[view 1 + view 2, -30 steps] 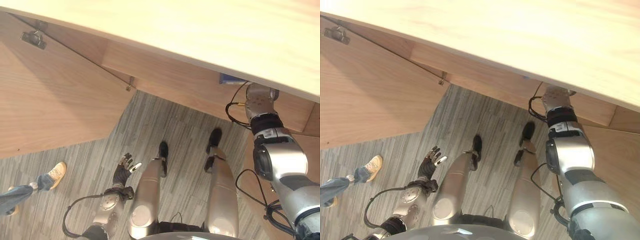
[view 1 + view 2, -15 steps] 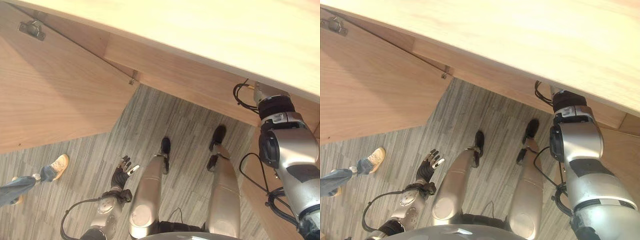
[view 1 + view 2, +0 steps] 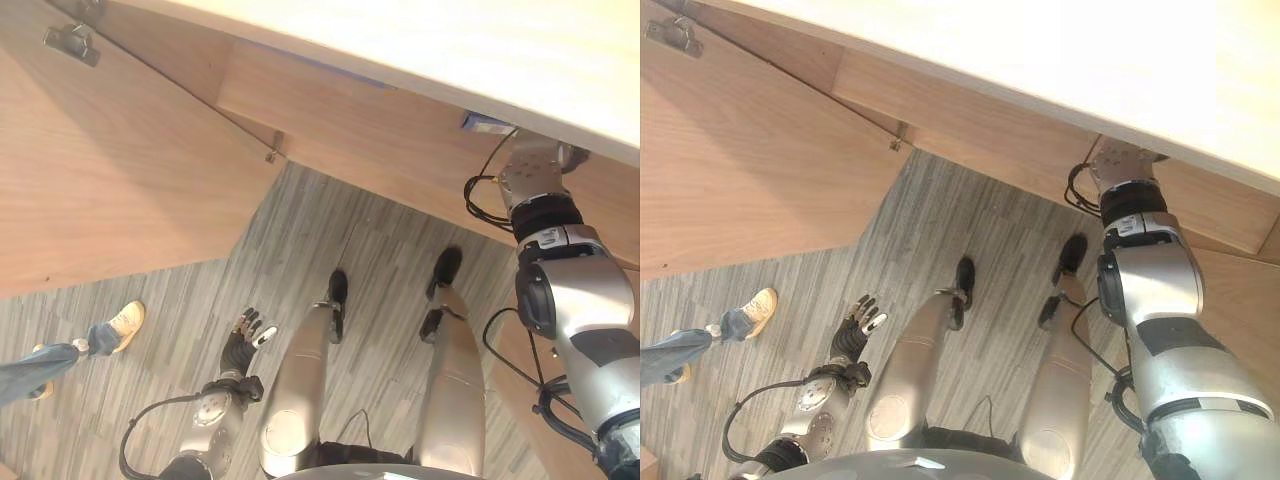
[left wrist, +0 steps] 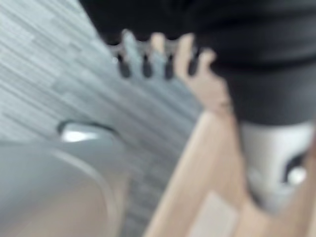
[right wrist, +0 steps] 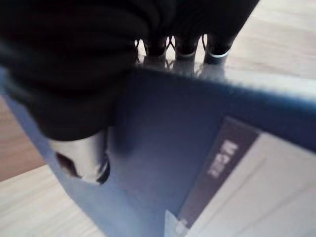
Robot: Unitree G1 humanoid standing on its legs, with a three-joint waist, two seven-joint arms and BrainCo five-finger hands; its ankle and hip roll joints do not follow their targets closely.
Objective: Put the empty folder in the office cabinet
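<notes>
While gripped by right hand (image 5: 84,148), folder (image 5: 197,148) upright

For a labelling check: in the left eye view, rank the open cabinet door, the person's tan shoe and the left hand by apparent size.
1. cabinet door, by far.
2. and 3. tan shoe and left hand: look alike, no ranking.
</notes>
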